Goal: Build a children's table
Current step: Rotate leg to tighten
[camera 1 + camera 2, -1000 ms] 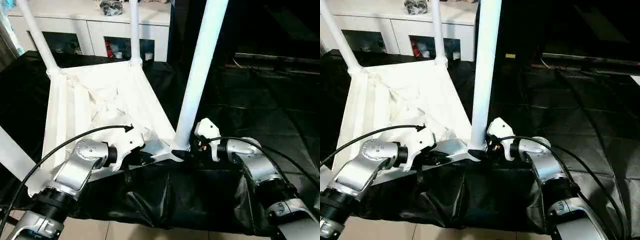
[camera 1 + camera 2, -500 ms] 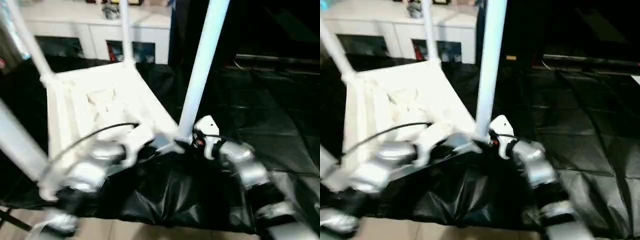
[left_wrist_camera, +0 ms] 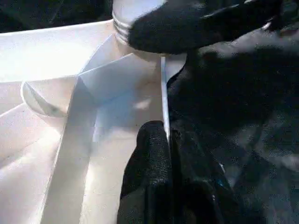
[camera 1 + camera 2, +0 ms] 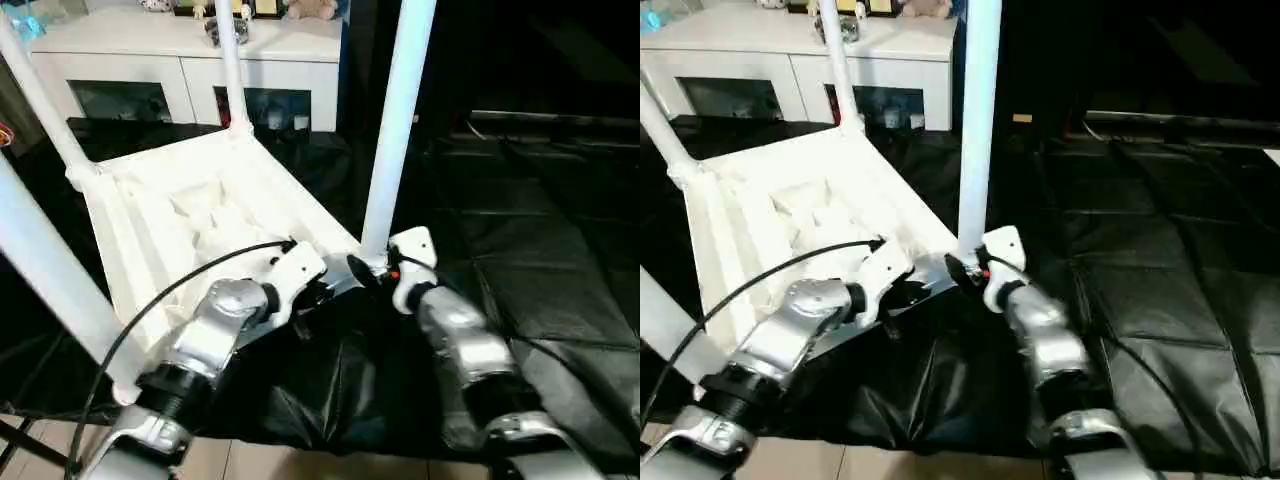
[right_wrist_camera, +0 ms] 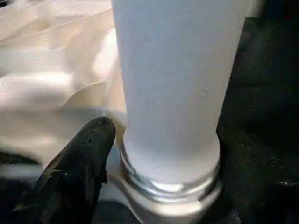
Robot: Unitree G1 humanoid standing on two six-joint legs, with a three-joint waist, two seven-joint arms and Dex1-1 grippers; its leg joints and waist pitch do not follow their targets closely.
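On the black-draped worktop [image 4: 560,260] lies the white tabletop [image 4: 190,215] upside down, its ribbed underside facing up, and four white legs stand up from its corners. From the head view, the nearest right leg [image 4: 395,120] rises from the corner socket [image 4: 372,262] close to the robot. The far leg [image 4: 228,65] and the far left leg [image 4: 40,105] stand at the back corners, and the near left leg [image 4: 50,270] crosses the picture's left side. Behind the worktop stands a white cabinet [image 4: 180,60] with glass doors. The left end effector [image 4: 318,292] reaches to the near edge of the tabletop, and the right end effector [image 4: 362,270] is at the foot of the nearest right leg.

From the left wrist view, the left end effector is clamped on the thin near wall of the tabletop [image 3: 164,93], one black finger [image 3: 149,154] on each side of it. A black finger of the right end effector [image 3: 196,23] is beside the threaded foot of the leg.

From the right wrist view, one black finger [image 5: 79,158] lies beside the leg's threaded foot [image 5: 170,182], which sits in the socket. This end effector is apart.
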